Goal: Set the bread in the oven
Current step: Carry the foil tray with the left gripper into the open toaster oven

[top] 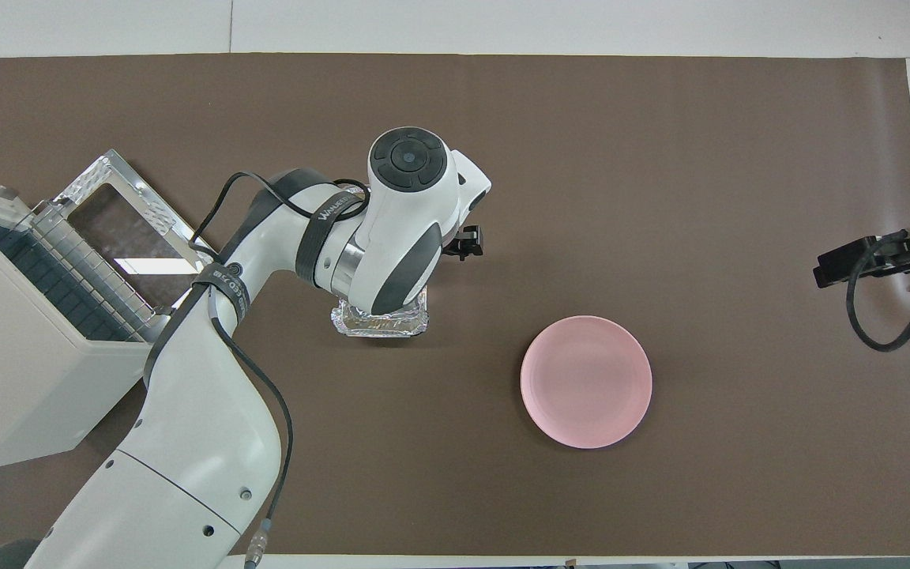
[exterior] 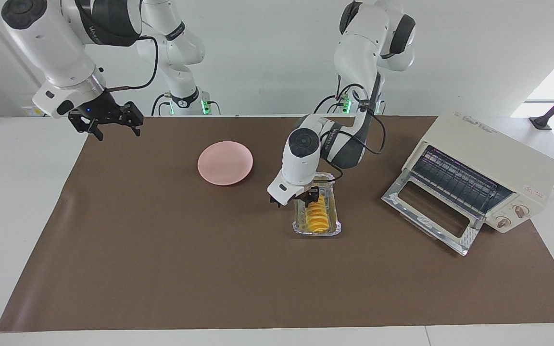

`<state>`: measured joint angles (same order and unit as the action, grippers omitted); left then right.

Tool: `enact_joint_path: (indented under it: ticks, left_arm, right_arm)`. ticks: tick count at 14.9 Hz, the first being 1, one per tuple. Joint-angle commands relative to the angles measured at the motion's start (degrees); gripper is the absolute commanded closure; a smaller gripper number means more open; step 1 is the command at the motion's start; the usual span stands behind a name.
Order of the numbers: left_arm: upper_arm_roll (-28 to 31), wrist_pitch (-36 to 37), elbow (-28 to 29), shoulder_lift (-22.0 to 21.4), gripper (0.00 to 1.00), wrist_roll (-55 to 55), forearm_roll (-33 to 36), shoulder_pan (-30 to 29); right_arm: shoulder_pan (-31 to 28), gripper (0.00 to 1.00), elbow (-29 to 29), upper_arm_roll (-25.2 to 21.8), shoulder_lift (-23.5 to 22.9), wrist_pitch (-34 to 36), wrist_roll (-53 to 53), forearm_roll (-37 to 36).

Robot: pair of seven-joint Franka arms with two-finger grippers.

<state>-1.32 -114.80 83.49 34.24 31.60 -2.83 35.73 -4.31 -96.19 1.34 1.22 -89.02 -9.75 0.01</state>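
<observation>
Right gripper (exterior: 106, 126) waits raised over the brown mat's (exterior: 161, 250) side edge at the right arm's end, about halfway along; fingers spread, holding nothing. Round pink plate (exterior: 225, 163) sits mid-table, nearer the robots' edge. Cream-white boxy toaster oven (exterior: 493, 163) stands at the left arm's end, glass door (exterior: 433, 214) dropped open, wire rack (exterior: 457, 180) showing, two round knobs on its front. Left gripper (exterior: 306, 198) is down at the silver foil tray (exterior: 318, 229) beside the plate, golden ridged bread loaf (exterior: 317, 217) lying in the tray; cannot tell what the fingers are around or whether they grip anything.
</observation>
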Motion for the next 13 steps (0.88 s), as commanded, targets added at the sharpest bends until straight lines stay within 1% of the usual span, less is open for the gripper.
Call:
enact_joint_path:
  ticks: [1, 2, 3, 4, 6, 9, 10, 12, 13]
  left_arm:
    - [0.4, 0.3, 1.6, -0.8, 0.46, 2.6, 1.3, 1.1]
    - [0.4, -0.4, 2.5, -1.4, 0.66, 3.3, 1.2, 1.1]
    - [0.4, -0.5, 3.2, -1.5, 0.89, 3.4, 1.2, 0.8]
    - [0.4, -0.3, 3.8, -1.7, 1.0, 3.4, 1.2, 0.6]
    - [0.4, -0.2, 4.7, -2.2, 1.0, 3.3, 1.0, -0.3]
    - [0.7, 4.4, 2.6, -2.2, 1.0, 3.6, -0.4, -1.7]
    - [1.1, 6.8, 1.2, -2.1, 1.0, 5.1, -0.9, -1.8]
    - [4.0, 11.2, -4.9, -0.8, 1.0, 7.9, -1.1, -1.8]
    - [4.2, 12.7, -8.0, 0.3, 1.0, 8.2, -1.2, -2.0]
  right_arm:
    - [-1.2, 0.0, -1.2, 1.0, 0.8, -1.1, -1.5, -0.7]
    - [-1.2, 0.0, -1.0, 1.0, 0.7, -1.2, -1.5, -0.7]
    - [-1.3, 0.0, -0.9, 1.0, 0.6, -1.3, -1.5, -0.7]
    - [-1.3, 0.0, -0.7, 1.0, 0.5, -1.6, -1.2, -0.6]
    - [-1.8, 0.0, 0.5, 1.0, 0.3, -1.7, -1.1, -0.4]
    - [-2.0, 0.0, 0.5, 1.0, 0.3, -1.7, -1.1, -0.3]
    - [-1.9, 0.0, 0.5, 1.0, 0.3, -1.7, -1.0, -0.3]
    - [-2.0, 0.0, 0.5, 1.0, 0.3, -1.7, -0.9, -0.3]
    - [-1.9, 0.0, 0.4, 1.0, 0.3, -1.7, -0.8, -0.4]
